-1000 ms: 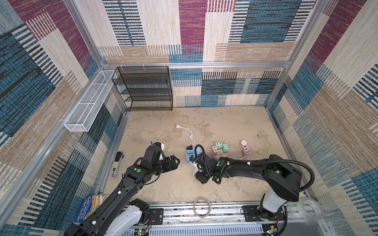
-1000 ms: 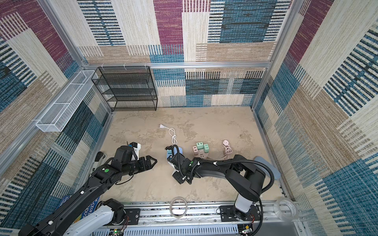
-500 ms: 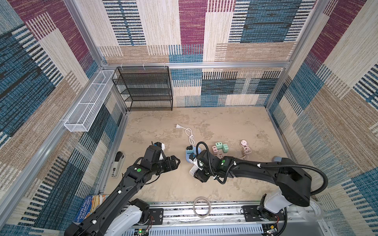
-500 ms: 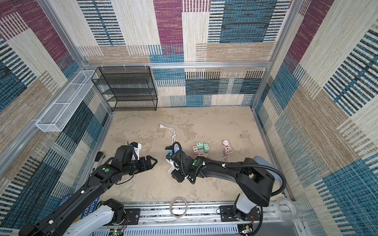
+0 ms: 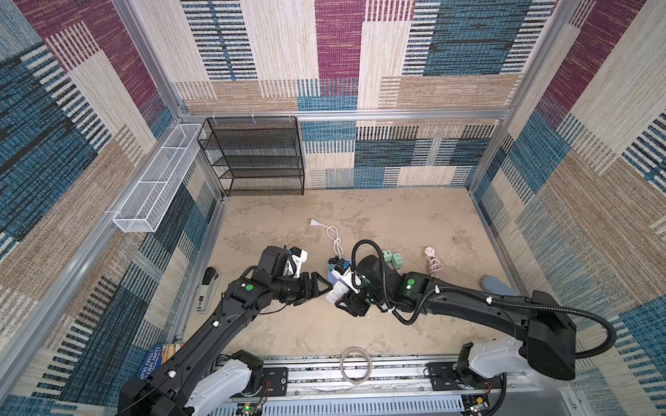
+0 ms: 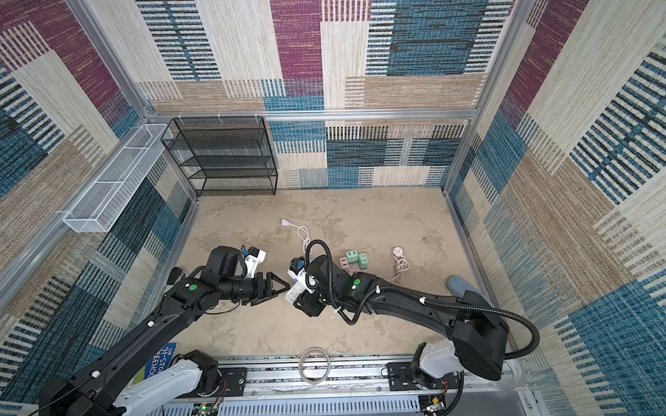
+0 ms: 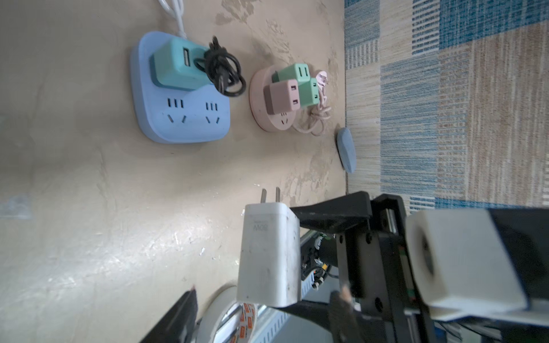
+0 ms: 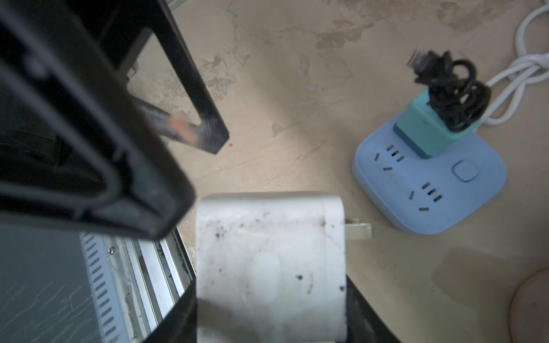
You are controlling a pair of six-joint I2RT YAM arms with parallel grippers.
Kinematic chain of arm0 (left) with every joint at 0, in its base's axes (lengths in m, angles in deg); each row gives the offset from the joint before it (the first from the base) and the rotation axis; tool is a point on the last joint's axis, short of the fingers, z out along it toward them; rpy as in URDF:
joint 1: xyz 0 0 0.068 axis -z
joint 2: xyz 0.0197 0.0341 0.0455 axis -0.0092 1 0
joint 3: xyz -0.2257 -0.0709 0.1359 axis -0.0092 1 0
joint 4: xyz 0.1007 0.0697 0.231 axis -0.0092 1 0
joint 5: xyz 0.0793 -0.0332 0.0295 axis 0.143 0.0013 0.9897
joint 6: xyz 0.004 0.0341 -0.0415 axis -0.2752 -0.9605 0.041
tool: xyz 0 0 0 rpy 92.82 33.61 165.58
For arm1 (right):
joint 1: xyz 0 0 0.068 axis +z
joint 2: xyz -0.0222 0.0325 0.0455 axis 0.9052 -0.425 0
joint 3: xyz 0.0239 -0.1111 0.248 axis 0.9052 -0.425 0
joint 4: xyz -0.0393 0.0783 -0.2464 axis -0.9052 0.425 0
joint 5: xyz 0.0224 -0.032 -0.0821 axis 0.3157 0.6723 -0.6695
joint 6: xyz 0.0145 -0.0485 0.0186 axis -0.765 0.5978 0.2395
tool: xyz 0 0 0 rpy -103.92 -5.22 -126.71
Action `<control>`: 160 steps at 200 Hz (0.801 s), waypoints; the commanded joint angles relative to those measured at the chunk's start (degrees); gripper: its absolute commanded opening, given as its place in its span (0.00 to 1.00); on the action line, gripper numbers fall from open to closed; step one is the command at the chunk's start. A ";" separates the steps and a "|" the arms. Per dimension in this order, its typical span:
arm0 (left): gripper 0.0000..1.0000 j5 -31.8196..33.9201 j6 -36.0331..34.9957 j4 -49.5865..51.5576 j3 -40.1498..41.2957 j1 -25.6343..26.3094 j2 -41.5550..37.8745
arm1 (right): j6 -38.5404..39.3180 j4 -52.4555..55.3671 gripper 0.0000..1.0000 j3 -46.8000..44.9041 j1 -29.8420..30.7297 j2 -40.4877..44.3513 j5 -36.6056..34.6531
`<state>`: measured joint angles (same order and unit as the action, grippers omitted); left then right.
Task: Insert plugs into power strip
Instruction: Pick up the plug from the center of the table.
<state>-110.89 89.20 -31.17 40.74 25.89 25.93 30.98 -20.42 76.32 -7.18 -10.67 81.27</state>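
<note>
Your right end effector [image 8: 271, 320] is clamped on the scuffed white boxy plug adapter [image 7: 267, 252]. It holds the adapter off the beige counter [image 5: 396, 223], with the two metal prongs [image 8: 358, 231] pointing toward the light blue square power strip [image 7: 178, 118], near it but apart from it. Your left end effector [image 6: 277, 291] faces the adapter with its jaws standing wide and gripping nothing. Its fingertips are just beside the adapter's rear end; you cannot tell whether they touch it. On the blue strip, the teal plug adapter [image 7: 175, 65] with its bundled black cord [image 7: 222, 71] sits in one socket, and two bare sockets show beside it. Just beside that strip lies the round pink power strip [image 7: 261, 118]. It carries the pink plug adapter [image 7: 280, 96] and two mint green plug adapters [image 7: 292, 72], packed close together.
</note>
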 commanded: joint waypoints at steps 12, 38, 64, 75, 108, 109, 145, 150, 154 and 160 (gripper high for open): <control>0.73 -7.86 2.77 -2.25 1.38 -0.02 -0.53 | 0.03 -2.49 0.28 1.65 -0.10 0.32 1.03; 0.69 -9.56 4.88 -6.78 3.43 0.02 0.15 | 0.21 -2.58 0.28 2.39 -0.02 0.24 1.19; 0.61 -10.61 7.76 -11.52 5.02 0.02 1.25 | 0.48 -2.54 0.28 2.67 -0.05 0.13 2.01; 0.61 -10.37 7.78 -11.72 4.74 -0.01 1.83 | 0.60 -2.41 0.29 2.86 -0.08 0.04 2.45; 0.64 -9.72 8.39 -13.29 4.47 0.03 2.91 | 0.64 -1.98 0.28 2.60 -0.01 0.11 3.32; 0.64 -9.72 8.35 -13.36 4.47 0.03 2.93 | 0.65 -1.97 0.28 2.57 -0.06 0.08 3.30; 0.63 -9.41 8.67 -15.18 4.64 0.03 4.75 | 0.61 -1.97 0.28 2.44 -0.02 0.31 3.91; 0.63 -9.52 8.91 -15.62 4.71 0.02 5.00 | 0.57 -1.97 0.28 2.42 -0.03 0.45 3.90; 0.63 -9.51 9.01 -15.98 4.80 0.03 5.13 | 0.57 -2.05 0.28 2.34 -0.07 0.48 4.18; 0.62 -9.54 9.19 -16.43 4.91 0.04 5.37 | 0.56 -2.02 0.28 2.30 -0.08 0.58 4.52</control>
<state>-120.00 97.57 -44.04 45.49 25.89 30.54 31.05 -20.62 78.73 -7.18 -10.73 84.31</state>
